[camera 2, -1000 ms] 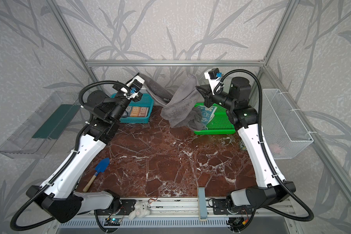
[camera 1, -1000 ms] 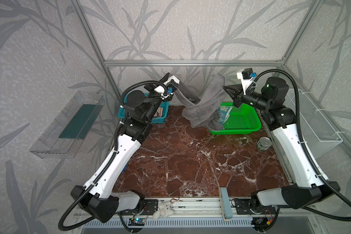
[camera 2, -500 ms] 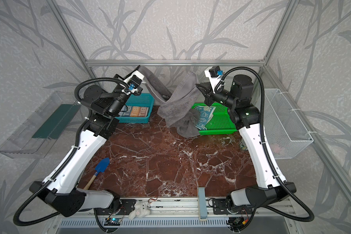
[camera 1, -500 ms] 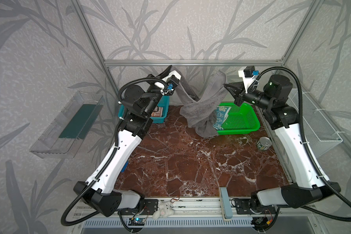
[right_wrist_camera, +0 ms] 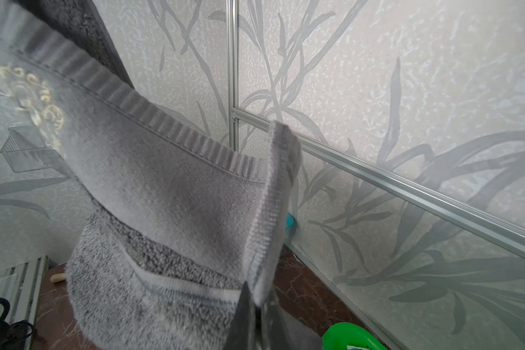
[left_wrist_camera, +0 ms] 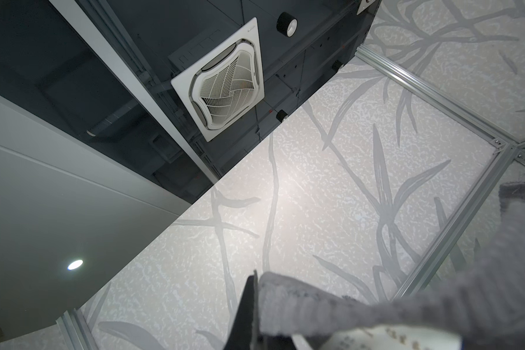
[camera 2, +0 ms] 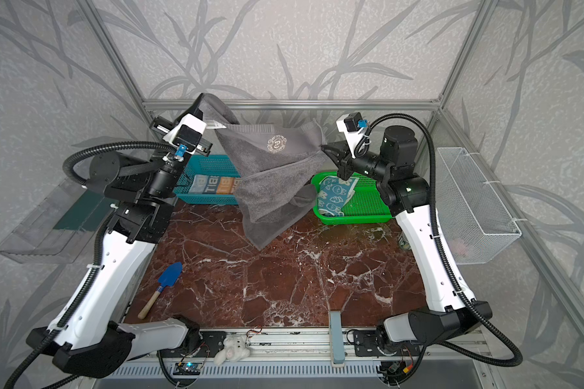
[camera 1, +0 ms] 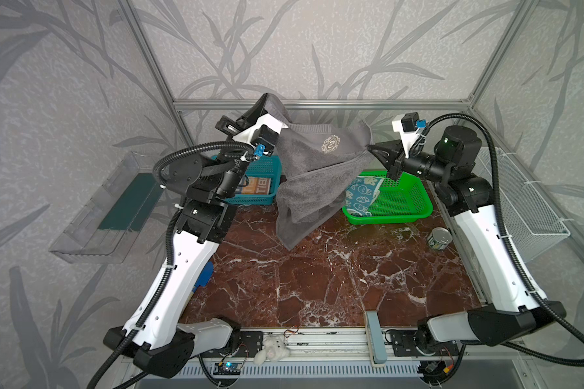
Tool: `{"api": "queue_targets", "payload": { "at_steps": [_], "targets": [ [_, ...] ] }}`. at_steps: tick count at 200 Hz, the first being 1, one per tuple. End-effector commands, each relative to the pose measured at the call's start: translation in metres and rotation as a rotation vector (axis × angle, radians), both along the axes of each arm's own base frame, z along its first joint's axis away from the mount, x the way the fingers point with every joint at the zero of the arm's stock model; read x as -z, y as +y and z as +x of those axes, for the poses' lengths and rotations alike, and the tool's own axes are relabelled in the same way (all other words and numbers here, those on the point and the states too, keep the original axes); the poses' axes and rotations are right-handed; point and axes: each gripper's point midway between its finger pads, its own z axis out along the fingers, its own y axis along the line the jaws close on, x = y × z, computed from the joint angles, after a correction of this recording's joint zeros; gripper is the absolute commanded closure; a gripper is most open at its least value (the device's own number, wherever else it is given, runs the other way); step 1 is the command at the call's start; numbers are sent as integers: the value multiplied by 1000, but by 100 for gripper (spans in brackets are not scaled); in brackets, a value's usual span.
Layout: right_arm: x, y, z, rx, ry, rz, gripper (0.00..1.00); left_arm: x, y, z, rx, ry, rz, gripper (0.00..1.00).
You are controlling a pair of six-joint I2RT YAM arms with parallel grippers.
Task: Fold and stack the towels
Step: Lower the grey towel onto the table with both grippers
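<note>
A large dark grey towel (camera 1: 311, 175) (camera 2: 273, 175) with a gold crest hangs stretched between my two grippers above the back of the table. Its lower corner droops toward the marble. My left gripper (camera 1: 267, 101) (camera 2: 204, 99) (left_wrist_camera: 256, 285) is shut on one top corner and points upward. At the other top corner my right gripper (camera 1: 370, 148) (camera 2: 322, 148) (right_wrist_camera: 256, 300) is shut on the ribbed hem (right_wrist_camera: 267, 218). A teal towel with white bunnies (camera 1: 361, 195) (camera 2: 334, 195) lies in the green tray. An orange, blue and white lettered towel (camera 1: 255, 185) (camera 2: 216, 184) lies in the teal basket.
The green tray (camera 1: 402, 205) stands at the back right and the teal basket (camera 1: 270, 165) at the back left. A tin can (camera 1: 439, 238) stands by the right arm. A blue trowel (camera 2: 169, 279) lies front left. A wire basket (camera 2: 476, 208) hangs on the right wall.
My left gripper rose and drew away from the right one, which stayed about where it was. The bunched grey towel has spread out between them, and its gold crest now faces the top cameras.
</note>
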Motion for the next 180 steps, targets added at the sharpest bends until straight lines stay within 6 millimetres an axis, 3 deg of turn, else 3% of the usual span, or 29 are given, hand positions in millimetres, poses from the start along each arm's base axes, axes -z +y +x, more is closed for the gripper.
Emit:
{"api": "queue_targets", "payload": {
  "at_steps": [1,30,68,86,98,103,149,180],
  "targets": [
    [48,8,12,17,152,-19,100,35,5,15,-61,68,27,100],
    [117,21,27,64,296,-89,100,110,8,42,-118,234,38,100],
    [203,22,60,218,454,-183,100,194,4,62,-74,435,-55,100],
    [242,26,70,251,529,-263,100,233,0,70,-69,515,-79,100],
    [258,32,73,265,564,-304,100,257,-1,73,-77,563,-85,100],
    [275,34,76,269,597,-329,100,265,0,74,-84,578,-85,100],
    [332,55,92,300,716,-373,100,331,6,81,-156,704,-75,100],
    [358,54,101,377,774,-443,100,352,6,82,-165,761,-86,100]
  ]
}}
